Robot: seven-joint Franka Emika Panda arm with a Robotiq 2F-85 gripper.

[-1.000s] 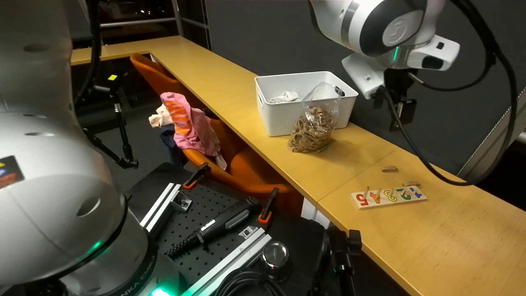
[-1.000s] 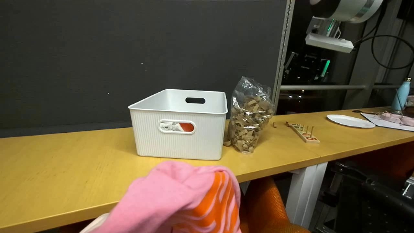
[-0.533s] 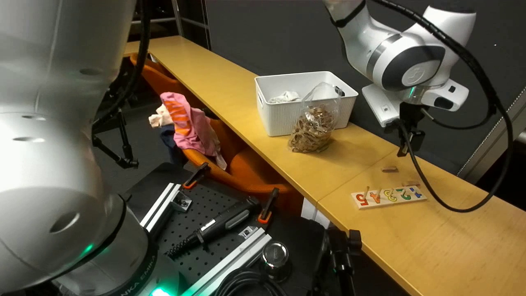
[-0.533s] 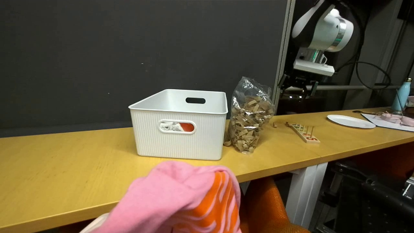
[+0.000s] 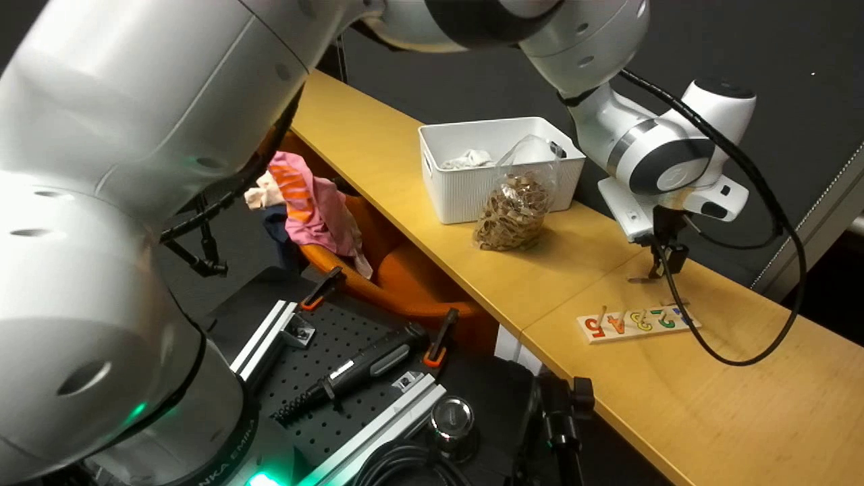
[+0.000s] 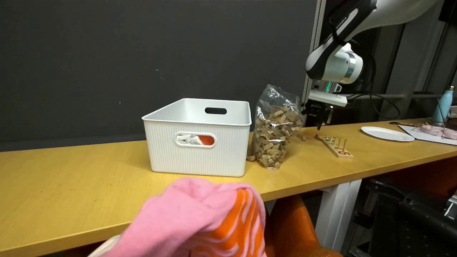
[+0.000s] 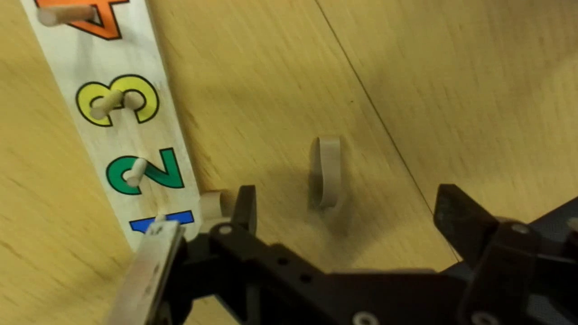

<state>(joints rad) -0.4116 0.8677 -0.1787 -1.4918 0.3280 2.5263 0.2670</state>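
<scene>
My gripper (image 7: pixel 345 193) is open and empty, pointing down just above the wooden table. A small tan loop (image 7: pixel 330 171) lies on the table between and slightly ahead of the spread fingers. The loop also shows in an exterior view (image 5: pixel 638 279) beside the gripper (image 5: pixel 665 264). A second tan loop (image 7: pixel 211 204) lies by the number board (image 7: pixel 156 122), near the left finger (image 7: pixel 245 205). The board has upright pegs and coloured numerals; it shows in both exterior views (image 5: pixel 638 329) (image 6: pixel 337 148). The gripper (image 6: pixel 312 119) is partly behind the clear bag in that exterior view.
A clear bag of tan loops (image 5: pixel 509 216) stands beside a white basket (image 5: pixel 466 196) holding white cloth. A white plate (image 6: pixel 387 134) and a blue bottle (image 6: pixel 443 105) are farther along the table. Pink cloth (image 6: pixel 185 210) hangs over an orange chair. A cable loops beside the arm.
The arm has come down toward the table, carrying the gripper from high above it to just over the tan loop. The board, bag and basket have not moved.
</scene>
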